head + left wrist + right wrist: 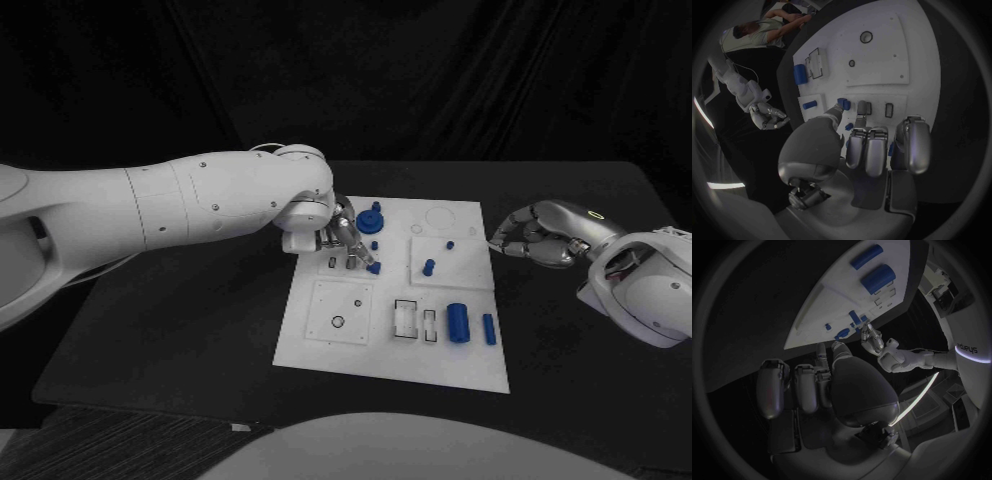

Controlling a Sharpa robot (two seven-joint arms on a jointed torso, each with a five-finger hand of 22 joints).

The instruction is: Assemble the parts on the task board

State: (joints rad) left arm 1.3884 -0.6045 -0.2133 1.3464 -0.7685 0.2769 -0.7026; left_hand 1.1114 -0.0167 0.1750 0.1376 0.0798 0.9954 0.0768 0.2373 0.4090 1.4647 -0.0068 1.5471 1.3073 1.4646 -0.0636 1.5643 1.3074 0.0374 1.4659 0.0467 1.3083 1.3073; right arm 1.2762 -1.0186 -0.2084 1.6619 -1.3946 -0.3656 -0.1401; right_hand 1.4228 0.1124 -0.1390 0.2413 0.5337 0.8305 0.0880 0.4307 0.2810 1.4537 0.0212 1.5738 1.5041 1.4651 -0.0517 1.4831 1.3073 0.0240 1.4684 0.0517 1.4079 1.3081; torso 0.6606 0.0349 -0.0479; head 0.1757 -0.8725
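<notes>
Task board point(433, 360): white plate lying flat mid-surface on the black surface point(188, 330), long side running away from the robot. Left hand point(343, 238) over the board's far-left part, fingers pointing down and drawn close together, fingertips point(862, 107) at a small blue part point(374, 267) next to two small dark slots; cannot tell whether actually pinching that part or only touching it. Round blue part point(374, 219) with an upright stub just beyond the left hand, near the board's far edge. Two small blue pegs point(428, 266) standing on the raised square plate to the right of the hand. Large blue cylinder point(457, 322) and slimmer blue bar point(490, 329) lying side by side toward the near-right of the board, beside a pair of outlined rectangular slots. Square plate with a small ring on the near-left. Right hand point(537, 236) off the board's right edge, above the surface, fingers curled inward, holding nothing, well apart from every part.
</notes>
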